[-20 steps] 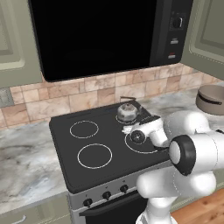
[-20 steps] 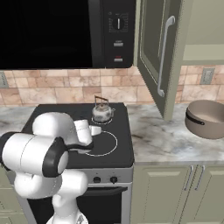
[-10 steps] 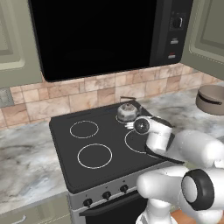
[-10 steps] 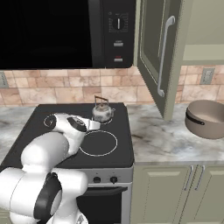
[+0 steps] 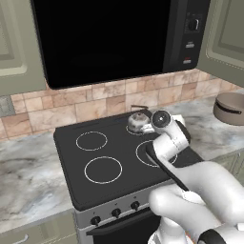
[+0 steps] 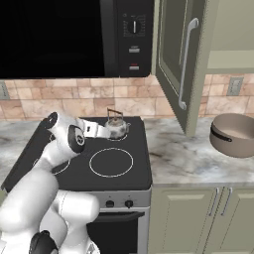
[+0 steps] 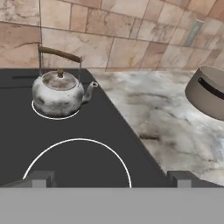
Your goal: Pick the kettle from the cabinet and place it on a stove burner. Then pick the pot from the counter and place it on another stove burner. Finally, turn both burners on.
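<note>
Kettle: the kettle (image 7: 57, 94) is small, squat and silver with a mottled shine, a round lid with a knob, a short spout and a thin brown-gripped wire handle arched over it; it also shows in the right base view (image 6: 116, 128) and the left base view (image 5: 138, 122).
Kettle's place: upright on the back right burner ring (image 7: 41, 115) of the black cooktop (image 6: 134, 171), just in front of the tiled wall (image 7: 105, 48).
Front ring: the larger white ring (image 7: 78, 162) lies on the cooktop just nearer the camera than the kettle, bare.
Gripper: the gripper (image 7: 110, 178) hovers over the front of the cooktop, apart from the kettle; its fingers (image 7: 41, 178) are spread wide and grasp nothing.
Pot: the pot (image 6: 233, 135) is wide, round and taupe-brown with a paler inside and a dark loop handle; it sits on the counter (image 6: 178, 158), well to the right of the kettle.
Cabinet: the cabinet door (image 6: 179, 59) hangs open above the counter, between kettle and pot.
Microwave: the microwave (image 6: 74, 37) hangs above the kettle.
</note>
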You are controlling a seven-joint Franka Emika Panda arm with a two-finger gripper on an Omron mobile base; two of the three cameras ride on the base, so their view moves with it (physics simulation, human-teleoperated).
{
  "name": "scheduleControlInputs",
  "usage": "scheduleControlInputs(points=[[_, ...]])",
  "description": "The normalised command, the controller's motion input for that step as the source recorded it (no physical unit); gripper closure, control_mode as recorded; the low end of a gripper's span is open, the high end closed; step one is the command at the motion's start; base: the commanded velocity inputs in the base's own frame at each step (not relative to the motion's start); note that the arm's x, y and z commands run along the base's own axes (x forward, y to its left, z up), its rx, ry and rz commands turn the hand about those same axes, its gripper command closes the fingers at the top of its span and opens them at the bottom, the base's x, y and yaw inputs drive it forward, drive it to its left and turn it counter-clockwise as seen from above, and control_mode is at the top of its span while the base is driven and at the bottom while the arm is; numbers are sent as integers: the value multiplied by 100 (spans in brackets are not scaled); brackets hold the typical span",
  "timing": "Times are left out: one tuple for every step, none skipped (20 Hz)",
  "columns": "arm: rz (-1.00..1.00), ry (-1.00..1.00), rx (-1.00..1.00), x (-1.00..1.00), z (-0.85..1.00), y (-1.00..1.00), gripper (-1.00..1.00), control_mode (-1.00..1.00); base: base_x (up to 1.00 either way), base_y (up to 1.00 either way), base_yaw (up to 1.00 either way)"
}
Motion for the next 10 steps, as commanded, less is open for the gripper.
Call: scheduleControlInputs(points=[[-6,9,0,-41,54,3,-100,-100,0,0,0],[-6,8,0,-42,53,3,-100,-100,0,0,0],[-6,8,0,-42,50,3,-100,-100,0,0,0],[-6,8,0,-40,49,3,-100,-100,0,0,0],[-6,8,0,-39,44,4,-100,-100,0,0,0],[-6,8,0,-36,40,4,-100,-100,0,0,0],[-6,7,0,-35,38,3,-100,-100,0,0,0],[-7,6,0,-35,36,2,-100,-100,0,0,0],[-7,6,0,-36,33,0,-100,-100,0,0,0],[-7,5,0,-39,31,0,-100,-100,0,0,0]])
